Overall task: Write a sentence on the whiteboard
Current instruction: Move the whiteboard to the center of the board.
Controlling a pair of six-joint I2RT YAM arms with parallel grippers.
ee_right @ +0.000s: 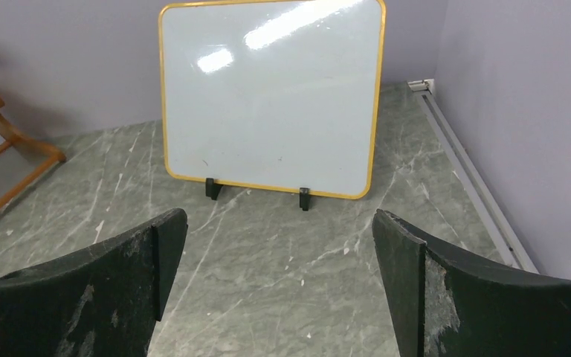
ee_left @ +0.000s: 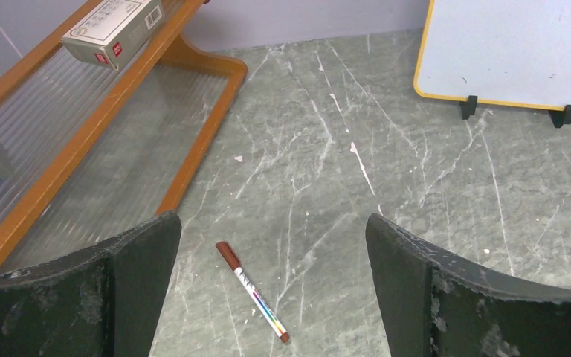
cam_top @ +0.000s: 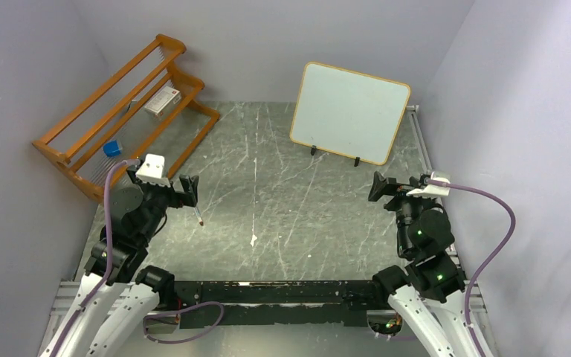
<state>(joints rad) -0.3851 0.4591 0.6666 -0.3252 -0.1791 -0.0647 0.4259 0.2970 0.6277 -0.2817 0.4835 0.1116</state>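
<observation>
The whiteboard (cam_top: 349, 111) stands upright on two small black feet at the back right of the table, tilted slightly. Its white face (ee_right: 268, 97) is blank, and no sentence shows on it. A thin marker (cam_top: 198, 216) with a brown cap lies flat on the table (cam_top: 282, 208), just ahead of my left gripper (cam_top: 187, 190). In the left wrist view the marker (ee_left: 253, 291) lies between the wide-apart fingers of the left gripper (ee_left: 273, 220), untouched. My right gripper (cam_top: 378, 186) is open and empty, facing the board from a distance, as the right wrist view also shows (ee_right: 279, 216).
An orange wooden rack (cam_top: 119, 111) stands at the back left, holding a small box (cam_top: 162, 100) and a blue block (cam_top: 112, 149). Grey walls close in on three sides. A white rail (ee_right: 468, 171) runs along the right edge.
</observation>
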